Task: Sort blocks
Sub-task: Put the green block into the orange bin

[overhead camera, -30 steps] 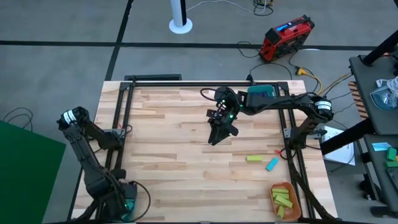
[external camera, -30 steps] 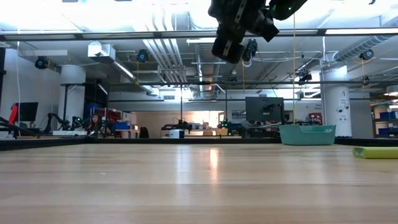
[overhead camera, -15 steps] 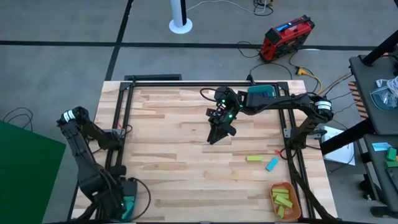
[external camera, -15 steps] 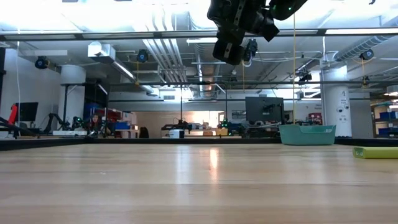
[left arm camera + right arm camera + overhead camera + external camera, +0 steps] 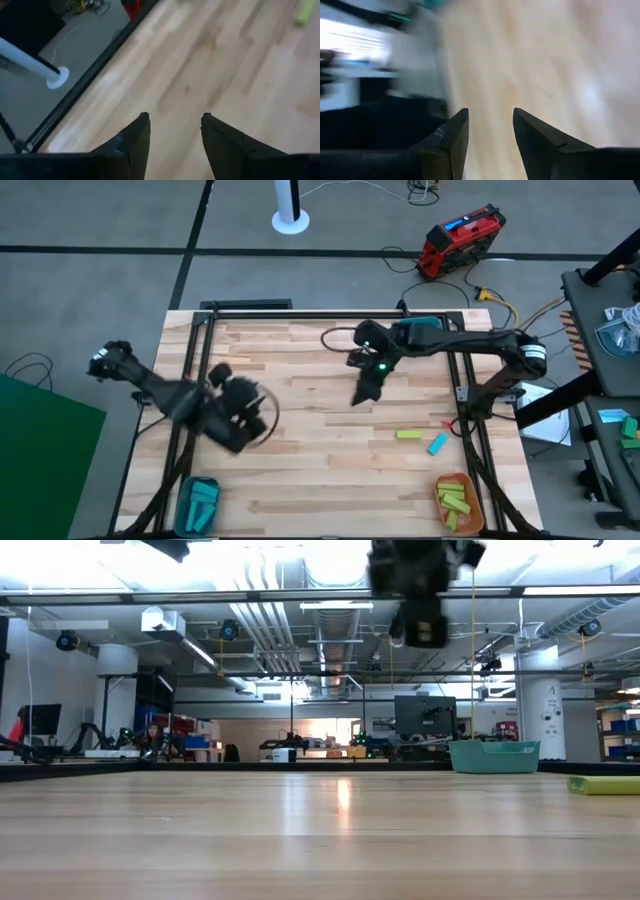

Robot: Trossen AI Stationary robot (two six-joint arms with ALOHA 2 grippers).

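Two loose blocks lie flat on the table's right side: a yellow-green block [image 5: 407,435] and a cyan block [image 5: 437,444]. The yellow-green one also shows in the low view [image 5: 603,784] and in the left wrist view [image 5: 304,12]. Several yellow-green blocks lie in an orange bowl [image 5: 455,502] at the near right corner. Cyan blocks lie in a teal bowl [image 5: 198,505] at the near left corner. My left gripper [image 5: 240,418] [image 5: 172,117] hangs open over the table's left half. My right gripper [image 5: 361,393] [image 5: 490,115] is open above the middle, with nothing between its fingers.
A second teal bowl [image 5: 420,330] [image 5: 493,755] stands at the far right, under the right arm. Black frame rails [image 5: 195,380] run along the table's left, far and right sides. Bare wood lies between the two grippers.
My left arm has swung up from the near left corner toward the table's middle, uncovering the teal bowl with cyan blocks. My right gripper has drifted a little toward the table's right and far edges. The blocks have not moved.
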